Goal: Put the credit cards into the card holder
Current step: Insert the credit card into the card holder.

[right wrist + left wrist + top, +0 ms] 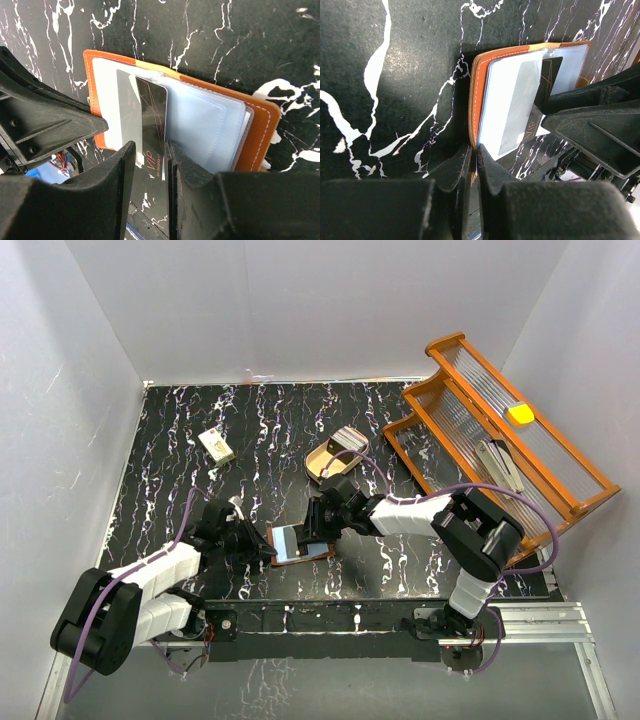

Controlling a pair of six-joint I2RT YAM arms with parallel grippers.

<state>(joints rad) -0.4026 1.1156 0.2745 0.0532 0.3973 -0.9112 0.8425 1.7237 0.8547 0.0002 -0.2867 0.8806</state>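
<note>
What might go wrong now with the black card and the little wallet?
1. The black card looks only partway into a pocket of the card holder, so it might slip out or jam crooked.
2. The left tool pinches just the holder's edge, so the holder might slide or flap shut if the right tool pushes.

1. Saw white link covers between bulky black joints on left arm [150,580]; same on right arm [420,512].
2. Noted purple cable [187,515] along each arm.
3. Logged left gripper [476,152] fingers as matte black, wedge-shaped, tapering to thin tips.
4. Found right gripper [150,150] alike: black moulded fingers, rounded edges, slightly grainy surface.
</note>
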